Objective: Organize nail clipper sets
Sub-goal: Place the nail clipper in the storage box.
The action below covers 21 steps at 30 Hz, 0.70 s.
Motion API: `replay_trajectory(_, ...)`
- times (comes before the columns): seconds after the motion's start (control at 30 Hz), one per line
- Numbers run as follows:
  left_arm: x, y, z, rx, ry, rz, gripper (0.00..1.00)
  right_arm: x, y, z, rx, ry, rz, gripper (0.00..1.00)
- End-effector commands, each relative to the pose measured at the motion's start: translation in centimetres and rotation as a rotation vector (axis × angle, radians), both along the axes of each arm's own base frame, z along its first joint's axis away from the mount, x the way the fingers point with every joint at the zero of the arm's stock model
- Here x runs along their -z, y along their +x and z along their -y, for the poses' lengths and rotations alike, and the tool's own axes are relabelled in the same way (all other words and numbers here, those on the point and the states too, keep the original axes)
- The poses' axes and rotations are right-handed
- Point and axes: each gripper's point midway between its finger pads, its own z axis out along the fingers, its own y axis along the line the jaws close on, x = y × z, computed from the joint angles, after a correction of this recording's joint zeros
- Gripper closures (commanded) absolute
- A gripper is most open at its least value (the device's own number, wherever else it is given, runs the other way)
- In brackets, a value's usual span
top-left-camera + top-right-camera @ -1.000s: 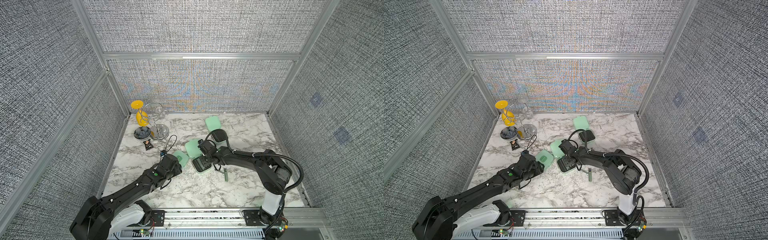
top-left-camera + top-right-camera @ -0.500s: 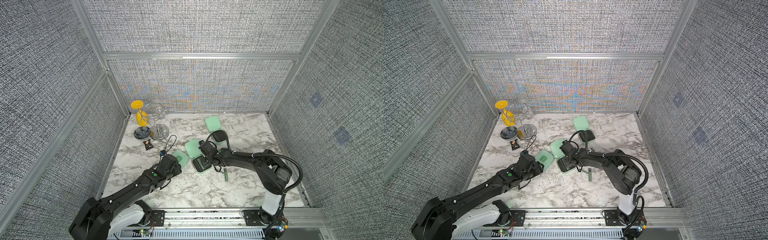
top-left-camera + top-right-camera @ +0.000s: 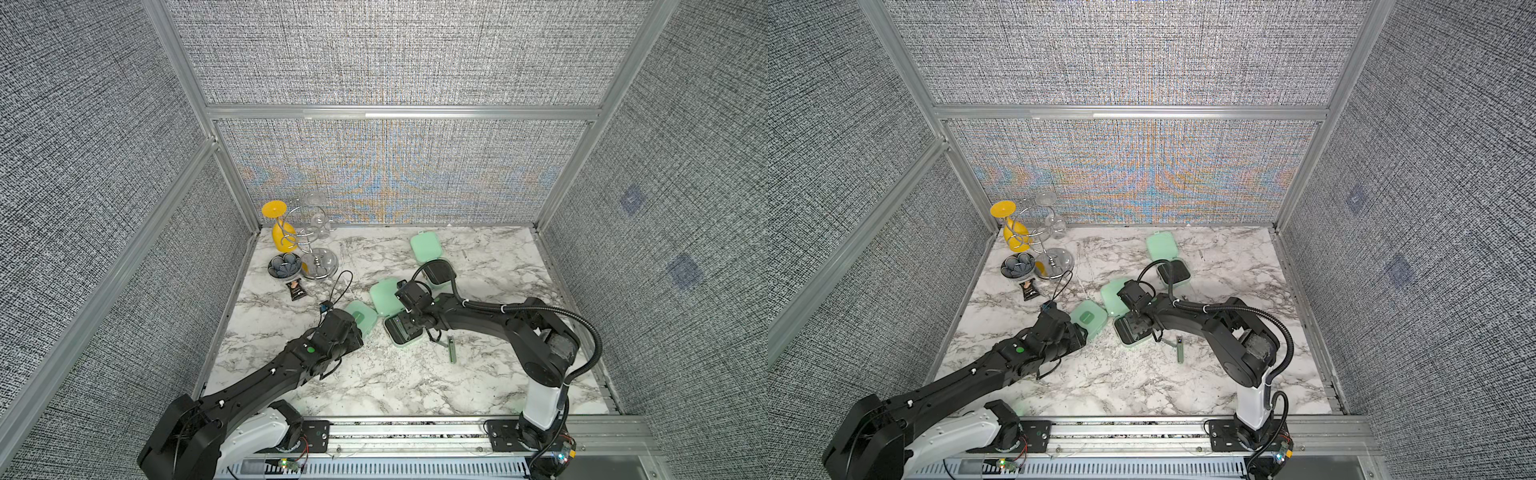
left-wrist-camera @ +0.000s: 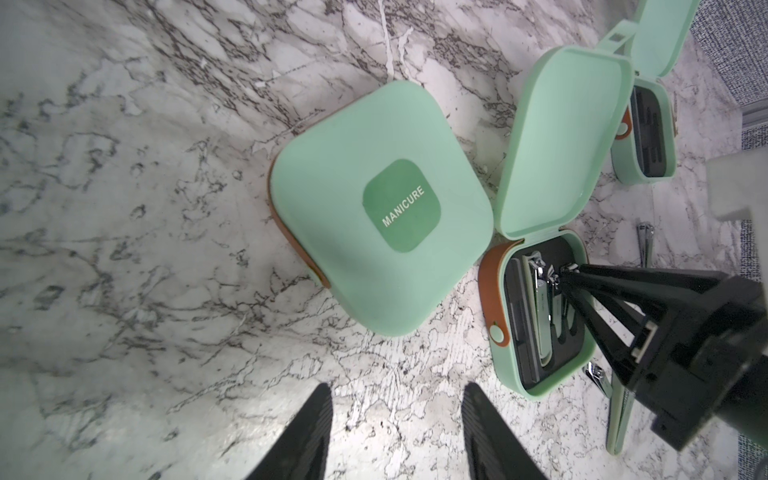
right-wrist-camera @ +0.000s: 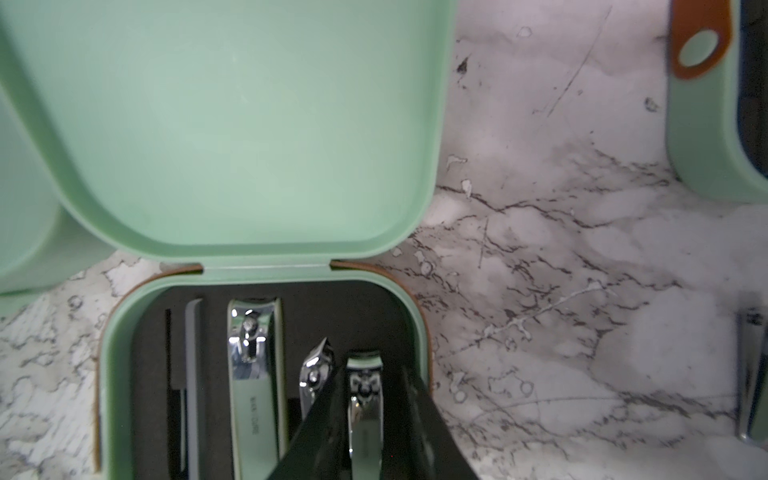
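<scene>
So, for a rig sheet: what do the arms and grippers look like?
Both arms are black, white at the base. The left arm bears a green dot; the right arm carries a ribbed black hose. The left gripper and right gripper have slim black tapered fingers.

Left arm (image 3: 291, 365): from near-left base, stretched long and low toward table centre. Left gripper (image 4: 401, 432): tilted down at the surface, jaws well apart.

Right arm (image 3: 498, 328): from near-right base, elbow folded, forearm running low to the left. Right gripper (image 5: 372, 415): pitched steeply down, jaws parted a little.

The two grippers are near each other, not touching.
</scene>
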Motion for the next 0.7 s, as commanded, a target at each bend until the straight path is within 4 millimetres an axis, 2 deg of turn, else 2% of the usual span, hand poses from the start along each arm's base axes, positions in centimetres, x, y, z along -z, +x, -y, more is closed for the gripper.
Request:
replay_trajectory(0.0, 0.0, 0.1, -0.3, -0.01, 0.011, 0.007, 0.47, 0.0, -0.3, 0.2, 0.005, -0.015, -0.02, 0.7)
replay_trajectory(0.37, 0.1, 0.0, -0.4, -0.011, 0.008, 0.007, 0.47, -2.4, 0.2, -0.4, 0.013, 0.031, 0.013, 0.7)
replay_trajectory(0.53, 0.1, 0.0, -0.4, -0.01, 0.009, 0.008, 0.47, -2.4, 0.4, -0.7, 0.007, 0.026, 0.004, 0.87)
replay_trajectory(0.67, 0.1, -0.1, -0.4, -0.011, 0.01, 0.006, 0.47, -1.5, 0.5, -0.9, 0.004, 0.011, -0.015, 0.89)
